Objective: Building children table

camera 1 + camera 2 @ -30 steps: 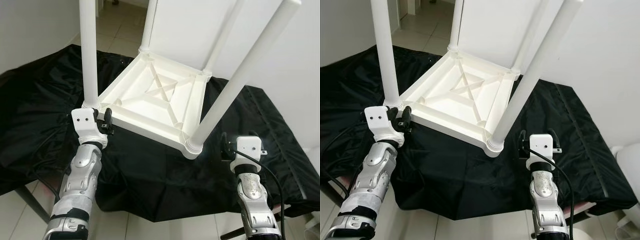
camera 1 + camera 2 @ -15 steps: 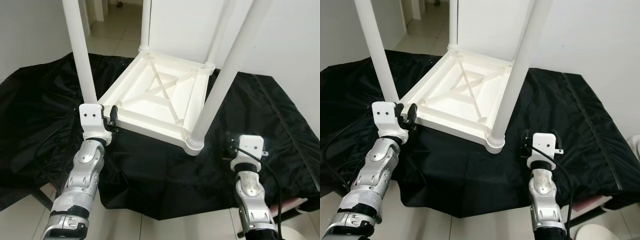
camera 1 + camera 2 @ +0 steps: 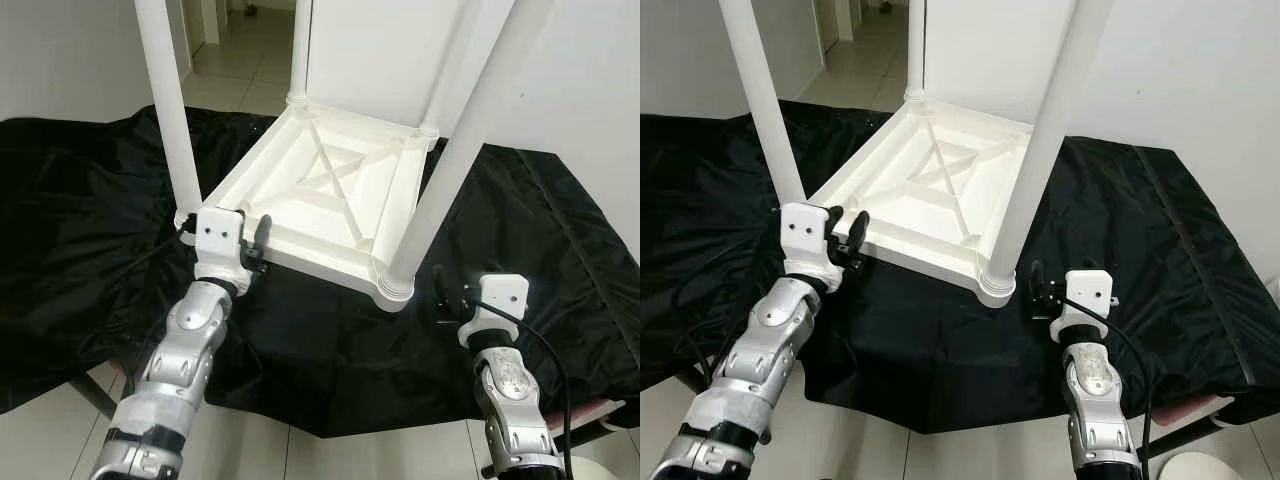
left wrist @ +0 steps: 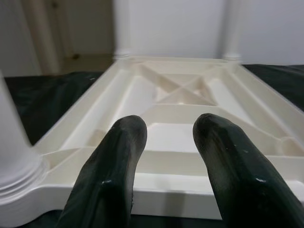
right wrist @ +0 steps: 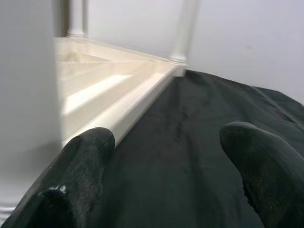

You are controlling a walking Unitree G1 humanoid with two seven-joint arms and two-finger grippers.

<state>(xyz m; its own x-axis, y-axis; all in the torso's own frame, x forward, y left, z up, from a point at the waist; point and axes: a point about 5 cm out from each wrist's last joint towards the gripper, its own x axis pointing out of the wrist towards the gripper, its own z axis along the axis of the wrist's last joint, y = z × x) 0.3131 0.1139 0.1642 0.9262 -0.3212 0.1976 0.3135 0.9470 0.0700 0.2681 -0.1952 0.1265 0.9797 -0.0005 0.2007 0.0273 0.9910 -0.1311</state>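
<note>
A white plastic children's table (image 3: 330, 200) lies upside down on a black cloth (image 3: 90, 230) that drapes over a low surface. Its four round white legs (image 3: 165, 100) point upward and run out of the top of the head views, so their ends cannot be seen. The ribbed underside with its X-shaped brace faces up.

The left gripper (image 3: 240, 240) sits at the near left corner of the tabletop, just beside the base of the near left leg. Its two black fingers (image 4: 118, 161) are spread with a gap between them and point over the rim toward the ribbed underside. Whether the fingertips touch the rim cannot be told, since the fingers themselves cover the rim's near edge in the left wrist view. The near left leg base shows at the edge of that view, close to the left finger.

The right gripper (image 3: 1045, 295) hovers over the black cloth just to the right of the near right leg (image 3: 1035, 160) and its ringed base. Its fingers (image 5: 85, 161) are spread wide and hold nothing. In the right wrist view the leg is a blurred white mass beside one finger, and the table's side edge runs away ahead with bare cloth beyond it.

To the right of this gripper the cloth lies open up to its far edge. The cloth's front edge hangs down over a pale tiled floor (image 3: 40, 440) below both silver arms. A white wall (image 3: 580, 90) stands behind the table on the right, and a tiled passage opens behind it on the left.
</note>
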